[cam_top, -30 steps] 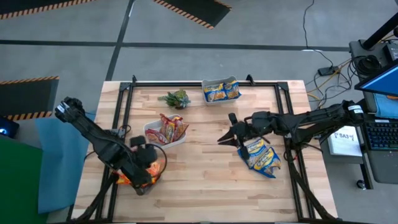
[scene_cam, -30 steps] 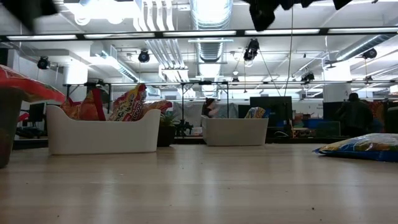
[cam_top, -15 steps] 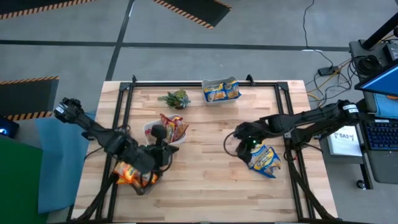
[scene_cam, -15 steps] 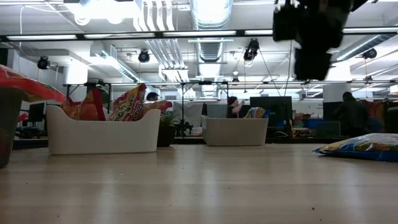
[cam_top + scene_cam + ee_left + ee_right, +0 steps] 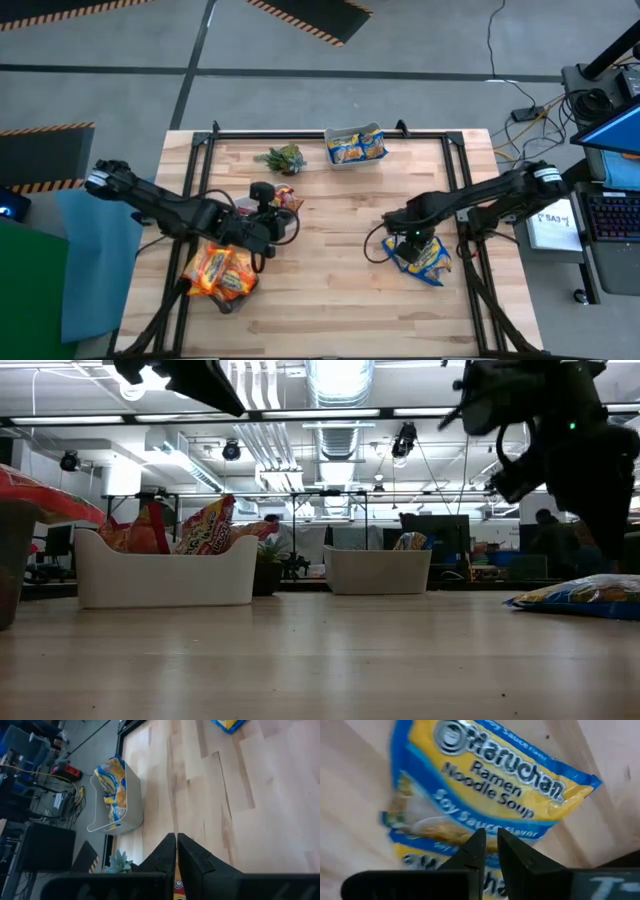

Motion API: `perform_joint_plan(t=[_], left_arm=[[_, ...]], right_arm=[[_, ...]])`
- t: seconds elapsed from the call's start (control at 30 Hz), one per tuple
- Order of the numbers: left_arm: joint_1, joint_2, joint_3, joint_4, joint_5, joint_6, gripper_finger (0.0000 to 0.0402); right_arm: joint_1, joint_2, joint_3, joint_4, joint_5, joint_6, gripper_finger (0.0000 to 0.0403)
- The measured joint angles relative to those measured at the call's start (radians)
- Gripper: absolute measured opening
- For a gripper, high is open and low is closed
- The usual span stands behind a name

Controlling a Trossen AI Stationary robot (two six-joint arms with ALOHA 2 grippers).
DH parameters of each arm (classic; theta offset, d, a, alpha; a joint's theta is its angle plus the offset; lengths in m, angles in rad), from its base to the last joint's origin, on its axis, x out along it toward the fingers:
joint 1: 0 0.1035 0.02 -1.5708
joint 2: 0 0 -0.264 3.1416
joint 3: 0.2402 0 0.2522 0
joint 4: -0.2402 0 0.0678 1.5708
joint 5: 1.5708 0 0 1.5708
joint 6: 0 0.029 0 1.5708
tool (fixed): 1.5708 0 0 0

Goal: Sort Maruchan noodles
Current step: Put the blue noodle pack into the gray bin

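A loose pile of blue-yellow noodle packets (image 5: pixel 428 256) lies flat on the table's right side, and it also shows in the low view (image 5: pixel 585 594). My right gripper (image 5: pixel 405 240) hangs shut just over the pile's left end, with the top packet (image 5: pixel 485 780) close under its fingers. My left gripper (image 5: pixel 280 225) is shut and empty above the white tub (image 5: pixel 238 207) of dark red packets (image 5: pixel 205 525). Orange packets (image 5: pixel 222 272) fill a tub near the front left. More blue-yellow packets (image 5: pixel 114 790) stand in the far tub (image 5: pixel 355 147). My right gripper points down at the top blue-yellow packet (image 5: pixel 520 827) of the pile. Its own fingers hide the spot below them, so I cannot tell whether they touch the packet. The packet lies flat on the pile.
A small green plant (image 5: pixel 282 158) stands on the far side, between the white tub and the far tub. Bare wood (image 5: pixel 335 280) stretches across the middle and near part of the table. A black frame (image 5: pixel 205 150) runs along the table's edges.
My left gripper has swung from over the front-left tub of orange packets toward the far right and now hangs over the white tub. My right gripper has moved toward the near-right and down onto the blue-yellow pile. No packet has visibly moved.
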Motion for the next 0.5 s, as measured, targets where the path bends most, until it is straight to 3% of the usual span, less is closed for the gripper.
perform_joint_plan(t=[0.23,0.5], left_arm=[[0.001,0.0,0.001,0.036,0.0,0.0,0.0],[0.0,0.0,-0.005,0.103,0.001,-0.006,0.0]], right_arm=[[0.0,0.151,-0.005,0.154,0.057,-0.148,0.0038],[-0.005,0.254,0.013,0.735,0.21,-0.327,0.0038]])
